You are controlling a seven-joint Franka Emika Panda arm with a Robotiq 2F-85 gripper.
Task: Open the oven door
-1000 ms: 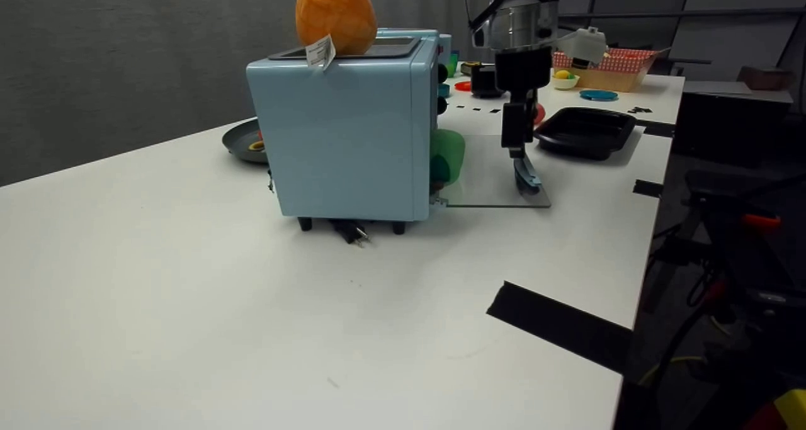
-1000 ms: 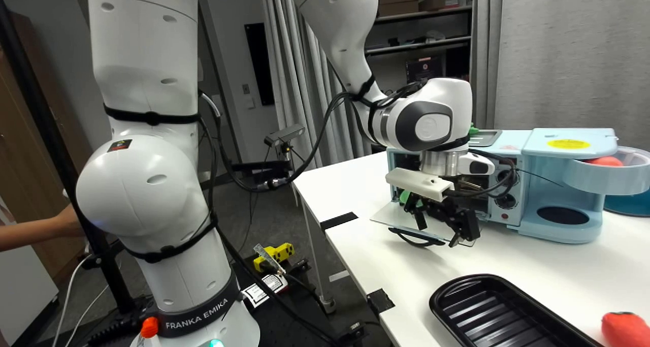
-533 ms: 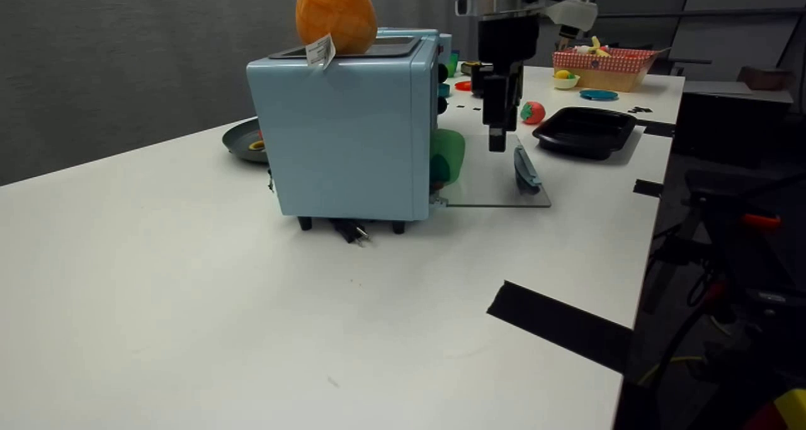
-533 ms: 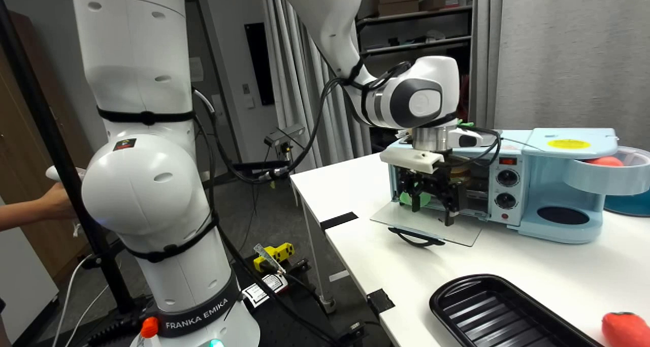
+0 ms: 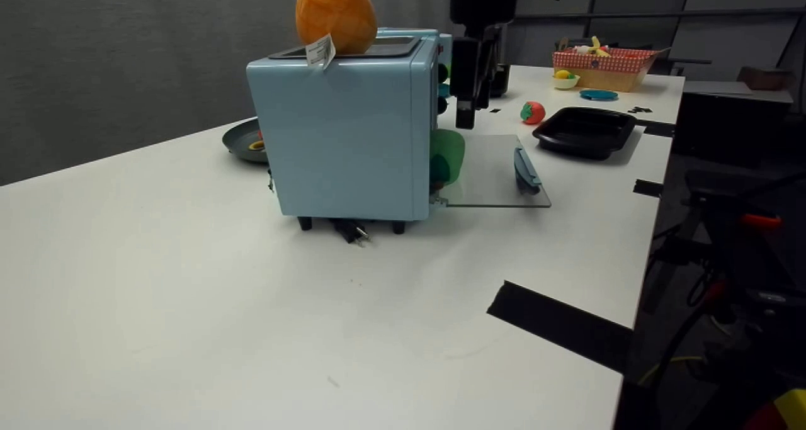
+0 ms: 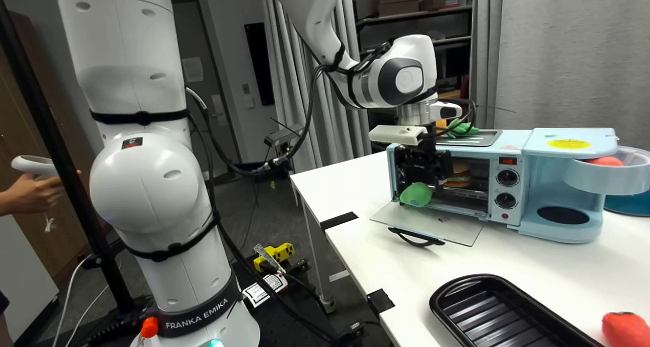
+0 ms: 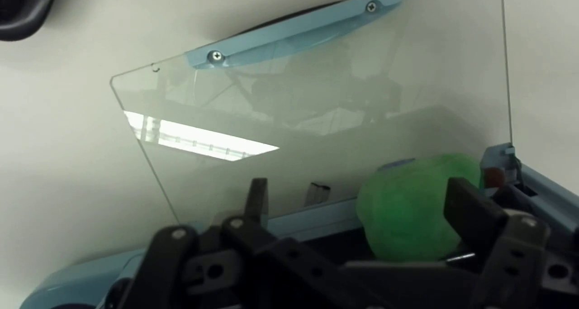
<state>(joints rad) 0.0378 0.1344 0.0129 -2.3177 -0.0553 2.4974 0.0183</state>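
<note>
from the oven [image 5: 340,137], a green object [image 7: 411,211] juts over the door [image 5: 492,172], near the end effector [image 7: 362,198], jaws apart.

This looks like a robotics lab: a white arm [image 6: 144,177] lettered FRANKA EMIKA stands beside a white table [image 5: 252,310] with strips of black tape [image 5: 560,324] on it, a person's hand [image 6: 33,194] holds a white controller [image 6: 35,164], and shelves [image 6: 414,14] stand at the back

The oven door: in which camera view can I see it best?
The wrist view. It looks down on the oven door, which appears largest there, with its blue strip clear, although one corner is cut off. In both exterior views the door is folded down in front of the oven, but looks smaller and flatter.
</note>
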